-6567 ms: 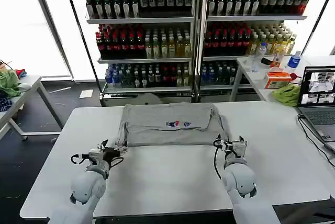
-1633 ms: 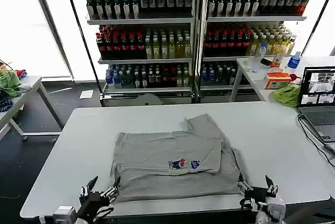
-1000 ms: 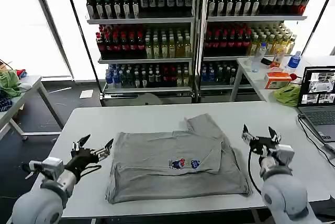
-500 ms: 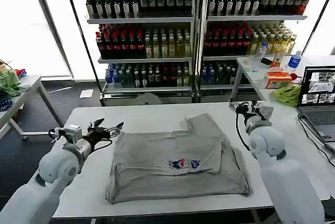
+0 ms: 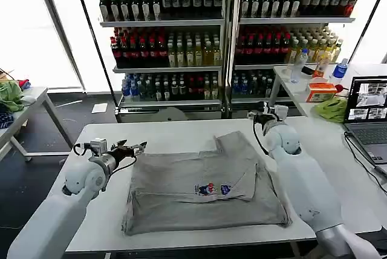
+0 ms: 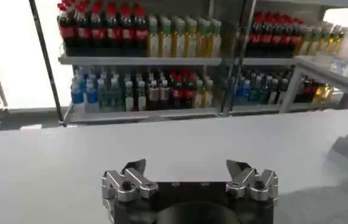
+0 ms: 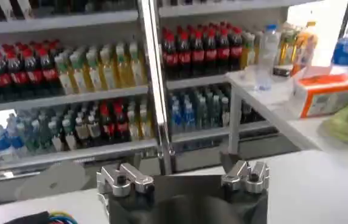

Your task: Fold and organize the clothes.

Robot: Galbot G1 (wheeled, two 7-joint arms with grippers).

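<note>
— Where's the light grey cotton shirt with the small multicoloured chest print point(image 5: 202, 189)?
— Lying partly folded, mid white tabletop point(image 5: 338, 168).
— Grippers?
— Left gripper point(image 5: 130, 148) at shirt's ten o'clock, right gripper point(image 5: 264, 115) at one o'clock — jaws wide, holding nothing.

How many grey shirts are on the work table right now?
1. The grey shirt lies partly folded at the middle of the white table, between the open left hand and the right hand. Another could be hidden under its folds.
</note>
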